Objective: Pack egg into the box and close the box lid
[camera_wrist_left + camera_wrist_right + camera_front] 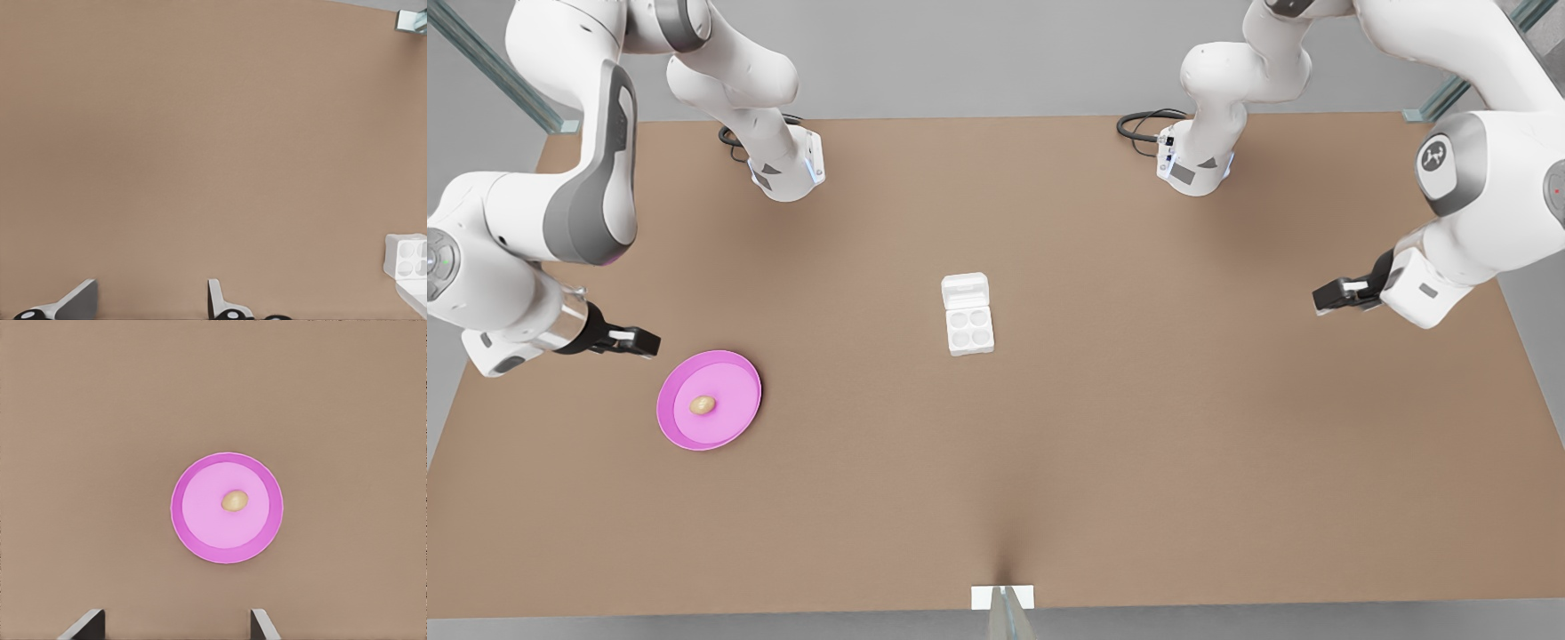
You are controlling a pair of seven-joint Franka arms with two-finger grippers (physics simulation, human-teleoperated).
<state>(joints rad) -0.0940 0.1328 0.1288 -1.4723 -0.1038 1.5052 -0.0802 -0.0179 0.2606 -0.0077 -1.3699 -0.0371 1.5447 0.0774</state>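
- Egg (703, 405): lies near the centre of the pink plate (676, 425), lower left of the front view, not yet picked.
- Box (970, 331): mid-frame, its four cups empty; box lid (966, 291) folded back flat, ready for loading.
- Right gripper (647, 342): fingers spread, just beside the plate, probably poised to pick.
- Left gripper (1319, 298): fingers spread, waits at the right edge.

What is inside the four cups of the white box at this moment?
All four cups of the box are empty; its box lid lies open. The egg rests on the pink plate. Nothing covers the cups.
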